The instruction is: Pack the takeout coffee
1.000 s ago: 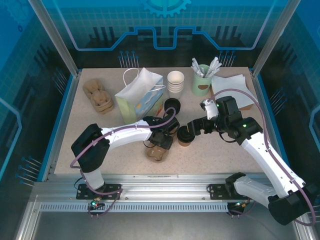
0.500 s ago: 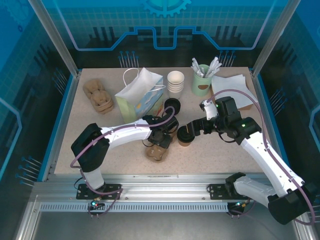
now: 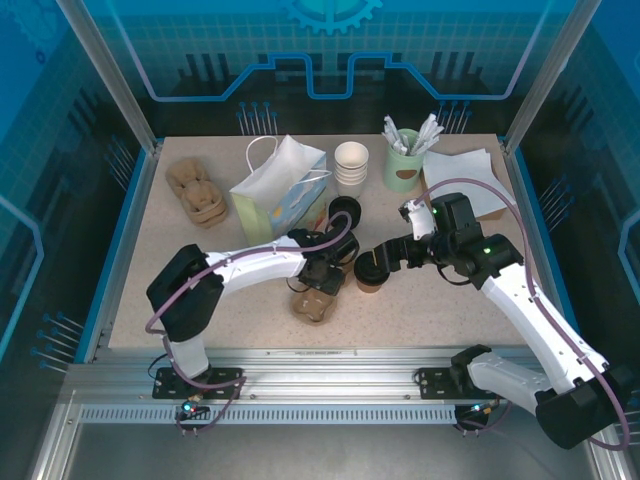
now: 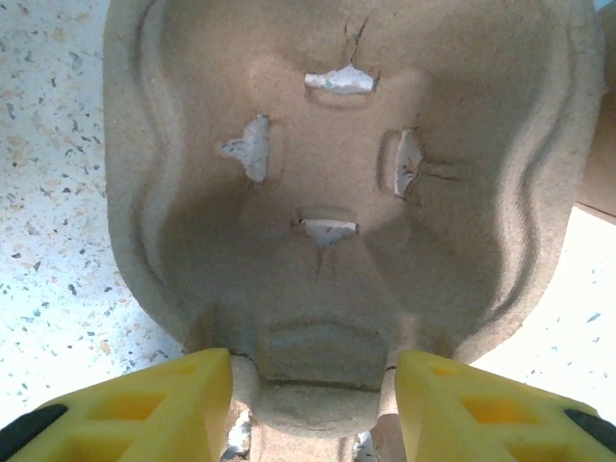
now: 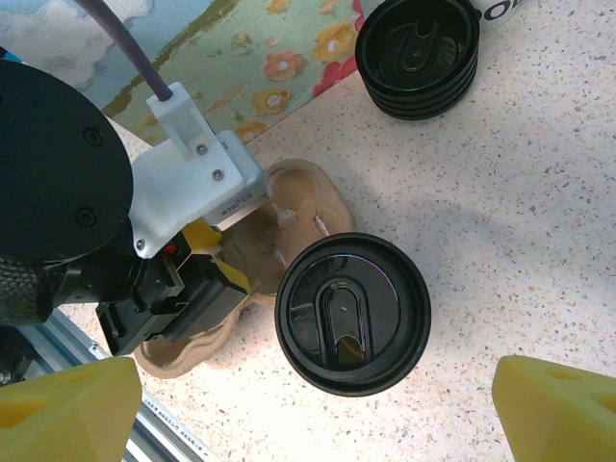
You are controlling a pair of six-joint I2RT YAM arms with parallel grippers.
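Brown-sided takeout coffee (image 5: pixel 352 313), black-lidded, upright just ahead of right claw (image 5: pixel 313 409), spread wide and empty; left claw (image 4: pixel 313 404) clamps pulp carrier (image 4: pixel 346 183) just beside it.

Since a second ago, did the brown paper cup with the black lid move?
No. The lidded brown paper cup sits just as near the stacked black lids.

Bright even overhead light, soft shadow beside the cup (image 5: pixel 352 313), surface (image 4: pixel 582 327) blown white right of the carrier (image 4: pixel 327 192), its near end slightly blurred
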